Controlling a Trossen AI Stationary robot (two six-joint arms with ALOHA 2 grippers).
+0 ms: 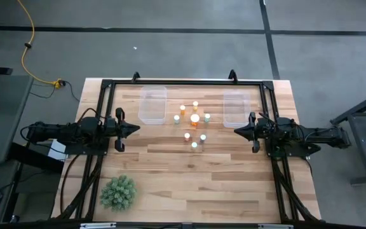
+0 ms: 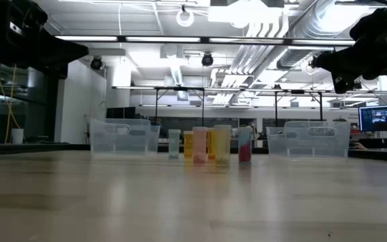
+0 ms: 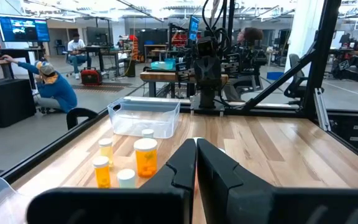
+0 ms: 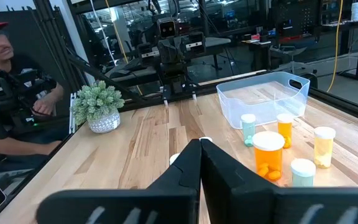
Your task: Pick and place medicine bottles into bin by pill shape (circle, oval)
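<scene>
Several small medicine bottles (image 1: 194, 124), orange and pale green with white caps, stand upright on their bases in a cluster at the middle of the table, toward its far side. A larger orange bottle (image 1: 195, 118) stands among them; it also shows in the left wrist view (image 3: 145, 156) and the right wrist view (image 4: 268, 153). My left gripper (image 1: 136, 128) hangs shut and empty above the table left of the cluster, its fingertips meeting in its wrist view (image 3: 196, 142). My right gripper (image 1: 237, 131) hangs shut and empty to the right of the cluster (image 4: 200, 142).
Two clear plastic bins stand at the far side, one left of the bottles (image 1: 152, 104) and one right (image 1: 234, 107). A green spiky plant (image 1: 118, 193) sits at the near left. A black frame (image 1: 183, 82) runs around the table. People show in the room beyond.
</scene>
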